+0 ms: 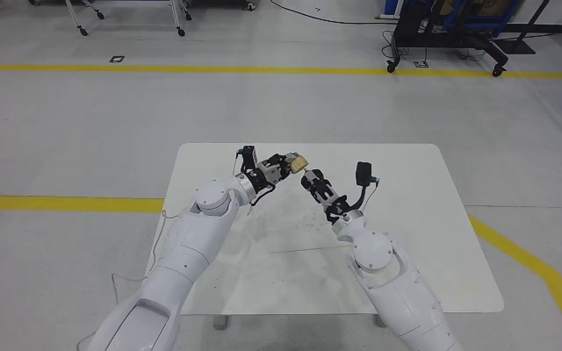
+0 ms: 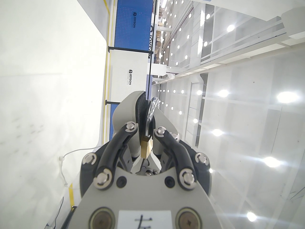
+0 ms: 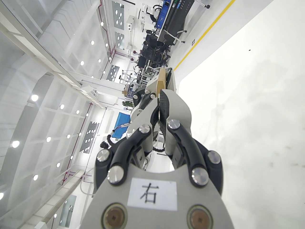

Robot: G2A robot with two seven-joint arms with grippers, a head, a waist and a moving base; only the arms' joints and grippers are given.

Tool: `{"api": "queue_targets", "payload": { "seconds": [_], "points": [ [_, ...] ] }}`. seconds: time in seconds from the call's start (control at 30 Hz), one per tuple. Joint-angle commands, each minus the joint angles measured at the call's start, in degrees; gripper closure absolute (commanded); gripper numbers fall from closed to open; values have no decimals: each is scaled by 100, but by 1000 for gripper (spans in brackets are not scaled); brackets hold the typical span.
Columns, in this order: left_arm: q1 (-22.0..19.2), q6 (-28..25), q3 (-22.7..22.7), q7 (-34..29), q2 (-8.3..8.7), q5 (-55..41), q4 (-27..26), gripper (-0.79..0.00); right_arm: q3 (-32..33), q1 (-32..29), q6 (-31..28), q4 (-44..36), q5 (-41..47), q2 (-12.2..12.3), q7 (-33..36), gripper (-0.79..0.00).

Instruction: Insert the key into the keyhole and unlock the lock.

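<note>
Two arms are seen tip to tip above the surface [image 1: 413,246], near the middle of its far edge. The brass lock [image 1: 299,162] is gripped by the left jaws and held clear of the surface. In the left wrist view its silver shackle is clamped between the pads, with the body showing beyond it. The right jaws are closed on a thin silver key [image 3: 158,115], seen edge-on between the pads. Their tips are set right against the lock's end. Whether the blade is inside the keyhole cannot be told.
</note>
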Motion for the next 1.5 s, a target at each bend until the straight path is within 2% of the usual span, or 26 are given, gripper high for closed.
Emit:
{"api": "queue_targets", "payload": {
  "seconds": [0.0, 1.0, 1.03, 1.1, 1.2, 1.47],
  "points": [
    [2, 0, -1, 4, 0, 21, -5, 0, -14, 17, 34, 0, -7, -5, 31, 0],
    [30, 27, 9, -75, 4, 302, -109, 0, -81, 213, 356, 138, -116, -93, 33, 0],
    [31, 27, 6, -78, 4, 303, -111, 0, -82, 215, 363, 135, -109, -96, 28, -18],
    [38, 49, -8, -90, 3, 260, -108, 0, -83, 217, 362, 133, -118, -101, 18, -203],
    [38, 90, -29, -95, 1, 208, -96, 0, -76, 198, 338, 119, -117, -108, -1, -243],
    [45, 144, -48, -95, -9, 132, -80, 0, 14, 76, 155, 49, -83, -103, 53, -200]
  ]
}}
